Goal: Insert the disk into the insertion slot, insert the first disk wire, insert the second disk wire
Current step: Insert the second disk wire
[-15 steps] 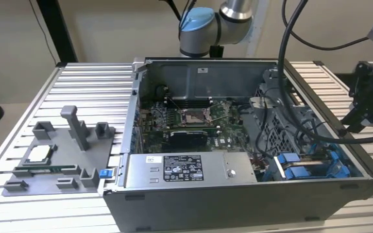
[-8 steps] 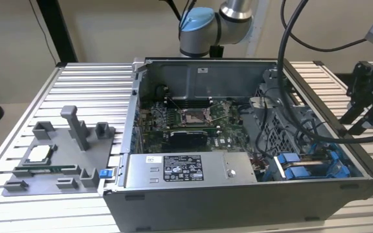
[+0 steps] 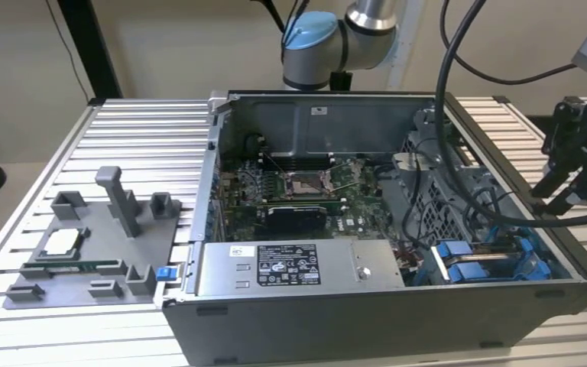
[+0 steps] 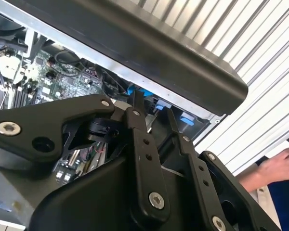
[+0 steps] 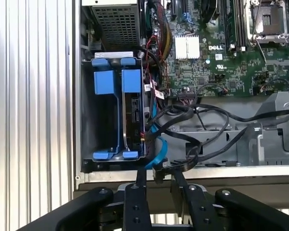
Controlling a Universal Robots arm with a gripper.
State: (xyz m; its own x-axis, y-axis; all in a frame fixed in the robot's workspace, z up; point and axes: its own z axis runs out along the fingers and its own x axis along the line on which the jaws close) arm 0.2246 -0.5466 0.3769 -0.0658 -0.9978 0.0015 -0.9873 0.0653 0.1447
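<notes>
The open computer case [image 3: 375, 321] lies on the slatted table. In its corner is the insertion slot [image 5: 86, 115] [image 3: 523, 256], a grey bay with blue plastic parts. The disk [image 5: 133, 118] stands on edge in the bay in its blue frame, with dark free room beside it. A blue wire [image 5: 159, 149] curls from beside the disk to the case rim. Loose black wires [image 5: 197, 120] run past it. My gripper [image 3: 559, 200] [image 4: 153, 103] [image 5: 158, 173] hangs open just outside the case wall next to the bay, and the blue wire's end lies in line with the gap.
The grey power supply [image 3: 283, 267] with a white sticker sits beside the bay, and the motherboard [image 3: 304, 191] lies beyond it. A grey fixture [image 3: 89, 245] with small parts stands on the table at the exterior view's left. A person's hand [image 4: 274, 168] rests at the table's edge.
</notes>
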